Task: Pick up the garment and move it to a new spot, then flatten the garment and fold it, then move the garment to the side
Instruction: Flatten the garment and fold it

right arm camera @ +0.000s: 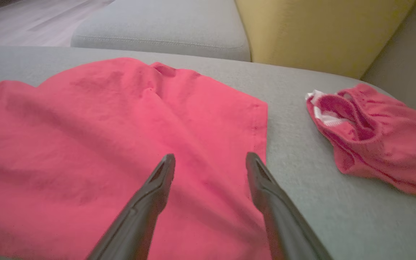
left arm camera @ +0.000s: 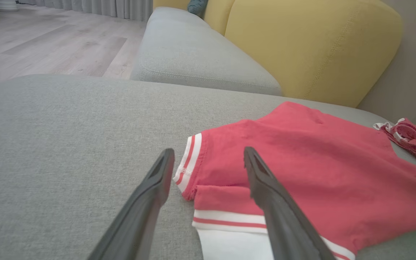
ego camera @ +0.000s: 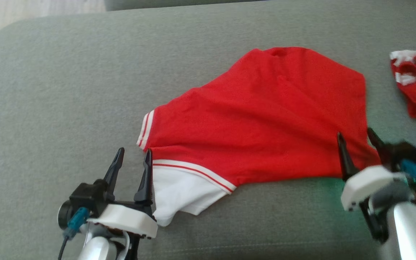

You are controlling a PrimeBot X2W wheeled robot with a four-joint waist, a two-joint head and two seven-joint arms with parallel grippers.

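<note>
Garment [ego camera: 265, 119] lies spread on the grey cushion [ego camera: 67, 90], reaching from the cushion's middle toward its right side. It is red and mostly flat, with a few soft ridges running across it. Its end nearer the cushion's left side carries a white-and-red striped cuff [ego camera: 145, 129]. Below that, toward the cushion's near edge, is a white panel [ego camera: 179, 191] trimmed with the same stripes.

My left hand [ego camera: 135, 150] sits low over the cushion's near edge, at that striped end. Its fingers are spread wide with nothing gripped. From the left wrist I see the cuff in the gap between them, one finger over bare cushion and the other over the red cloth and white panel. I cannot tell whether either fingertip touches the fabric.

My right hand [ego camera: 354, 132] is at the garment's other end, toward the cushion's right side, over the corner nearest me. Its fingers also stand well apart and hold nothing. From the right wrist both fingers lie over red cloth, the outer one just inside the hem; whether they press on it I cannot say.

A crumpled red-and-white heap [ego camera: 415, 85] sits at the cushion's right edge, apart from the garment, with bare grey between them. Beyond the cushion's far edge the left wrist shows a yellow backrest [left arm camera: 312, 47], another grey seat [left arm camera: 193, 47] and pale wood floor [left arm camera: 49, 39].
</note>
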